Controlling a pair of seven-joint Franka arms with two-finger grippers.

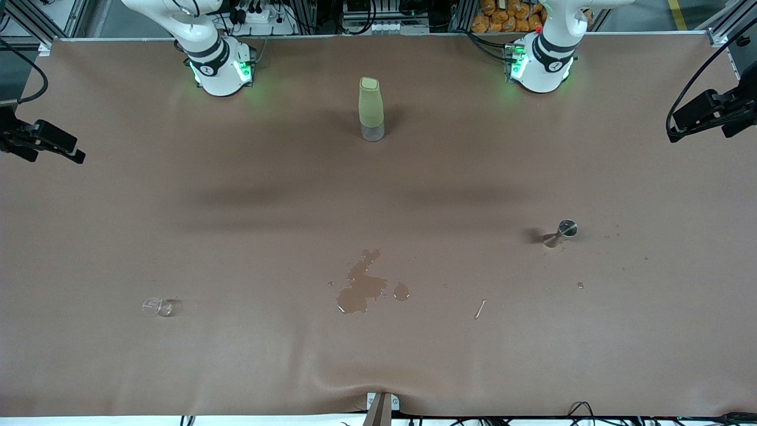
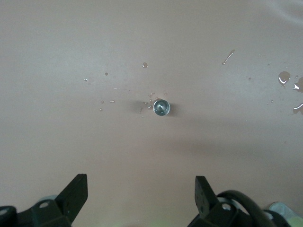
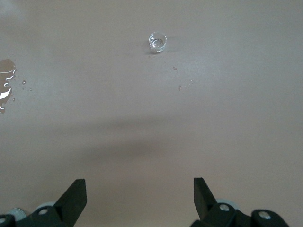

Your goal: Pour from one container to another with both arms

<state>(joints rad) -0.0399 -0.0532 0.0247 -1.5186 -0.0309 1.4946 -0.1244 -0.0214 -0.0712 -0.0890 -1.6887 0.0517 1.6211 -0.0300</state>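
A small metal jigger (image 1: 562, 232) stands on the brown table toward the left arm's end; it shows from above in the left wrist view (image 2: 161, 107). A small clear glass cup (image 1: 158, 307) rests toward the right arm's end, also in the right wrist view (image 3: 158, 41). My left gripper (image 2: 140, 182) hangs open high above the table, with nothing between its fingers. My right gripper (image 3: 139, 182) is open and empty too, high over bare table. The two arm bases (image 1: 217, 68) (image 1: 541, 65) and both grippers show in the front view.
A tall green container with a clear base (image 1: 371, 109) stands between the arm bases. A brown liquid puddle (image 1: 361, 287) and scattered drops lie mid-table, nearer the front camera. Black grippers jut in at both table ends.
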